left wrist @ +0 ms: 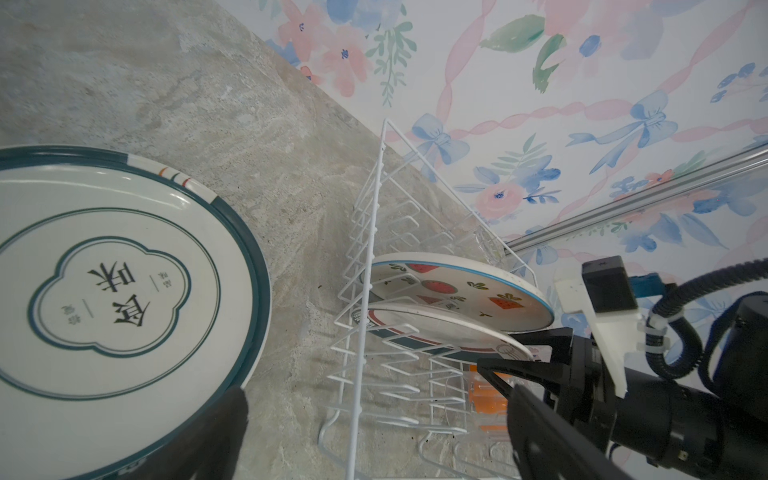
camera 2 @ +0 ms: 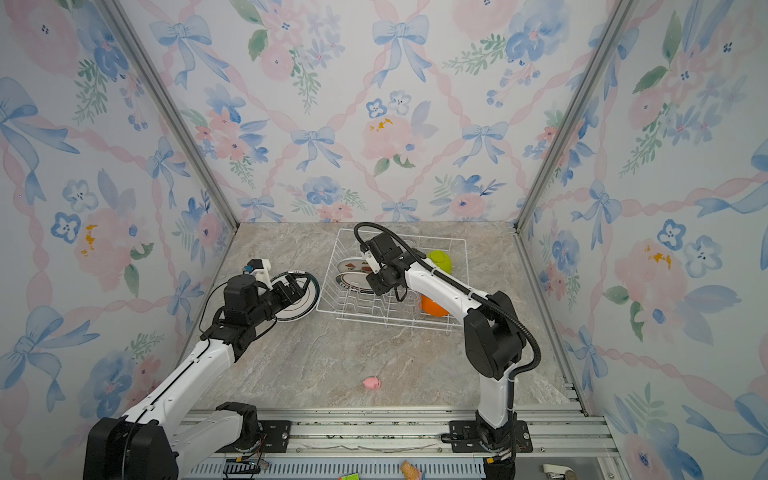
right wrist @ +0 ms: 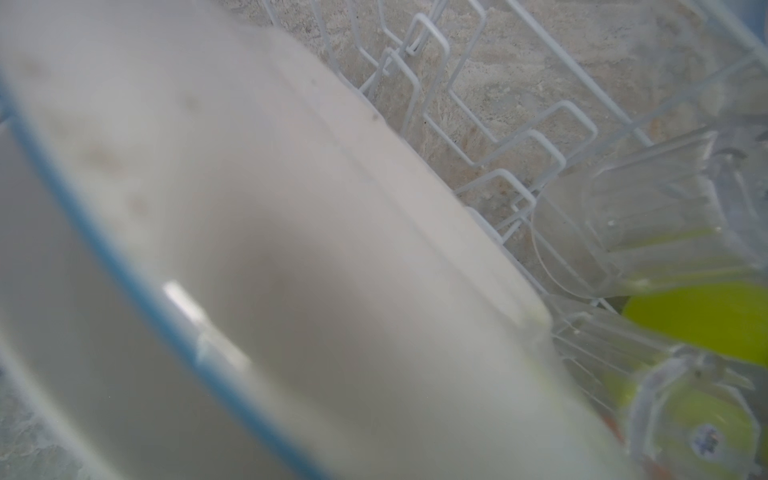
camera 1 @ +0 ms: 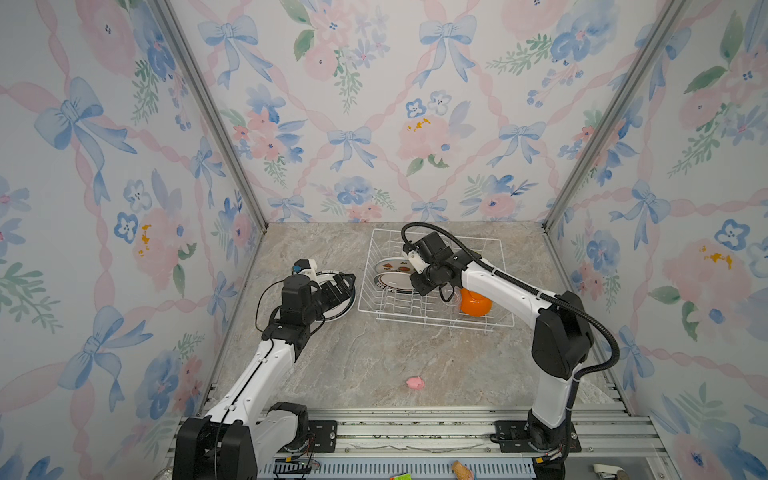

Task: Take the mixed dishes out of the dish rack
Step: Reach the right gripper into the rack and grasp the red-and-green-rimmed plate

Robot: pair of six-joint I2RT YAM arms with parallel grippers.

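Left wrist, right end effector [left wrist: 500, 351] at plate [left wrist: 436, 328] edge

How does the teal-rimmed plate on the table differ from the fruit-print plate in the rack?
The teal-rimmed plate lies flat on the table, outside the dish rack; the fruit-print plate stands on edge, leaning, between the rack's prongs. The teal-rimmed plate bears dark characters inside a cloud-shaped outline; the fruit-print plate bears red fruit and a thin blue rim. Both are round and white.
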